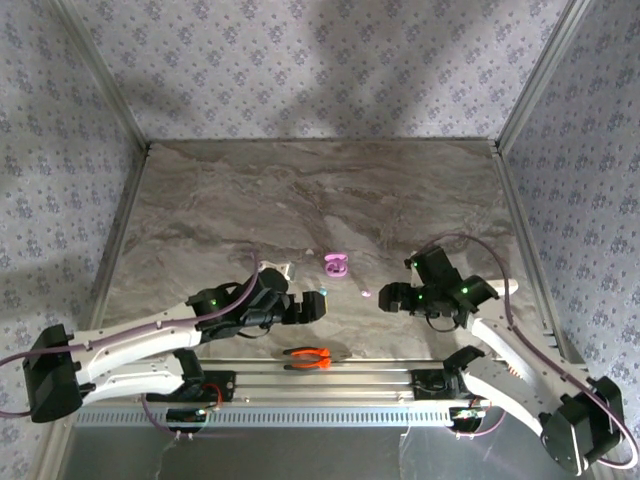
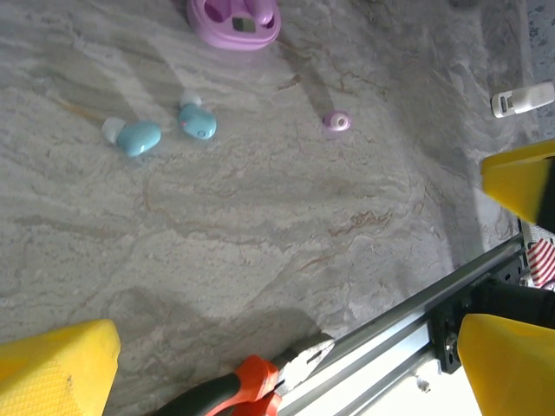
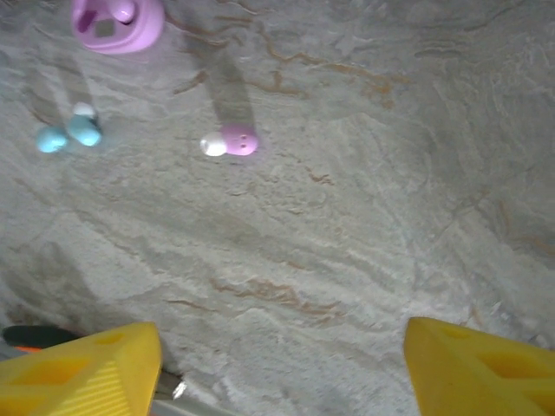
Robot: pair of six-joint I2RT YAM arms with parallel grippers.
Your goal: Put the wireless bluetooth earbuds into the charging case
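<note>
Two spread claws, left claw [image 1: 316, 305] and right claw [image 1: 388, 297], grey marbled tabletop [image 1: 300, 200], patterned walls [image 1: 300, 60]

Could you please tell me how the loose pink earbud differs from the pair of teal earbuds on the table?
The pink earbud lies alone; the teal earbuds lie close together as a pair. The pink earbud is pinkish-purple, the teal earbuds blue-green. Both have pale tips and rest on the marbled table, outside the pink charging case.
</note>
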